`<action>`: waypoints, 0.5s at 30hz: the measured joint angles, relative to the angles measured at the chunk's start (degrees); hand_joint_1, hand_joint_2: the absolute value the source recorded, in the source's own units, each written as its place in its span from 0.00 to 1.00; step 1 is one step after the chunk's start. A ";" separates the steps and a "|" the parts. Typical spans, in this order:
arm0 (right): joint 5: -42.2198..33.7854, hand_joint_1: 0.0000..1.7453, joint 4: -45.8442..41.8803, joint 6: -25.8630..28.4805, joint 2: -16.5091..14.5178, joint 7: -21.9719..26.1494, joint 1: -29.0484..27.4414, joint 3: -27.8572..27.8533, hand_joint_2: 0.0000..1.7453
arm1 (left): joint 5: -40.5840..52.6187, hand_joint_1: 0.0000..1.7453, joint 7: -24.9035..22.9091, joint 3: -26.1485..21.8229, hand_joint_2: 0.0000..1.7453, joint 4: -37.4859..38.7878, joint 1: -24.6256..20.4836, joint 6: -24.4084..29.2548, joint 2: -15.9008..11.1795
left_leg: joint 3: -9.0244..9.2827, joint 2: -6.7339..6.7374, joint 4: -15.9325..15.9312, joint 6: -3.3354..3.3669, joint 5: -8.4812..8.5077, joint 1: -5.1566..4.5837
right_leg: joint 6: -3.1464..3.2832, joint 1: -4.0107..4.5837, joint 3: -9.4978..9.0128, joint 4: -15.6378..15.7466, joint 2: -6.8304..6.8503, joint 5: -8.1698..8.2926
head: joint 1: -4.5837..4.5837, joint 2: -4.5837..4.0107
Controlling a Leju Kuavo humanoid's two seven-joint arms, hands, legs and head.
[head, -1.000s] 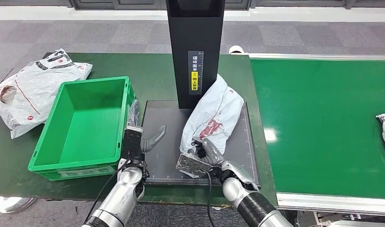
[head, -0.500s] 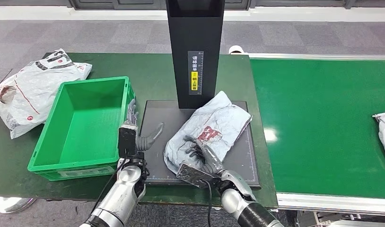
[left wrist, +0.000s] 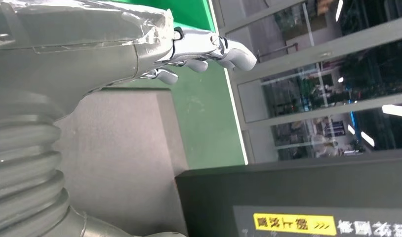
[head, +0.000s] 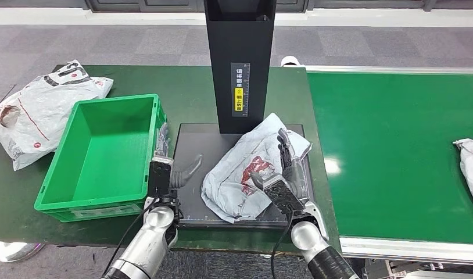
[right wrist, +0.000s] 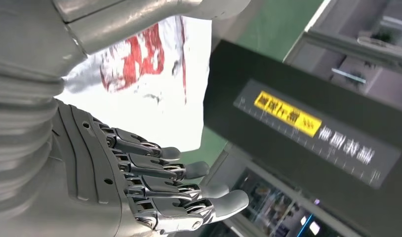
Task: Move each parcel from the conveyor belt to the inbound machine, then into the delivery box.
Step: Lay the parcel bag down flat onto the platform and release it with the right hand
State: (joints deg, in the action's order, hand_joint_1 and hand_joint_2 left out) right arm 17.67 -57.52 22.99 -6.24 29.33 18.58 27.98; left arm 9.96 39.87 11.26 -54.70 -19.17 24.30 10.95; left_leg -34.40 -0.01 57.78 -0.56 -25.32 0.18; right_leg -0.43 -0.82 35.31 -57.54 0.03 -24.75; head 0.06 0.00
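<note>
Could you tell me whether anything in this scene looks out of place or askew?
Two things stand out. The parcel lies crumpled and skewed across the black scanner plate, one corner past the plate's right edge. Another white bag sits on the table outside the green bin, beyond the bin's left wall.

Low in the frame, the left hand (head: 166, 165) and the right hand (head: 285, 174) both have fingers spread, holding nothing.
</note>
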 joint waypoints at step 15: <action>-6.94 0.00 0.15 3.56 -0.39 0.16 0.12 -8.64 1.00 | 18.41 0.00 -11.45 7.76 1.00 13.59 -3.36 -6.65 -0.03 | -0.01 0.02 0.00 0.01 0.00 -0.02 | -0.02 -0.04 0.01 0.00 0.00 0.01 | -0.01 0.00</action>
State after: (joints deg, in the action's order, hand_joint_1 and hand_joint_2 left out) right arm 10.73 -57.36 26.55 -6.63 29.49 18.69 19.34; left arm 28.38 28.43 19.03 -41.11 -22.53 17.65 10.92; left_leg -34.41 0.00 57.78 -0.55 -25.32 0.16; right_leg -0.45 -0.87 35.32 -57.54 0.03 -24.74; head 0.04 0.00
